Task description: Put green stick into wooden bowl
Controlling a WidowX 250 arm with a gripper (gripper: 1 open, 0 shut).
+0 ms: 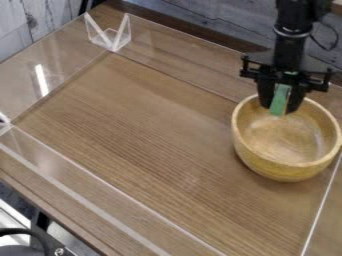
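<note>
Hanging gripper (282, 99): points down over the wooden bowl's (285, 139) far rim, near the tabletop's (134, 120) right edge.
Grip: green stick (281, 101) upright between fingers; whether clamped or loosened, cannot tell.
Hidden: stick's top behind fingers.

My end effector (281, 100) points straight down above the far rim of the wooden bowl (286, 136), with the green stick (281, 101) upright between my fingers. The stick's lower end hangs just over the bowl's hollow. The bowl sits at the right side of the wood-grain bench (134, 120), which clear walls enclose.
</note>
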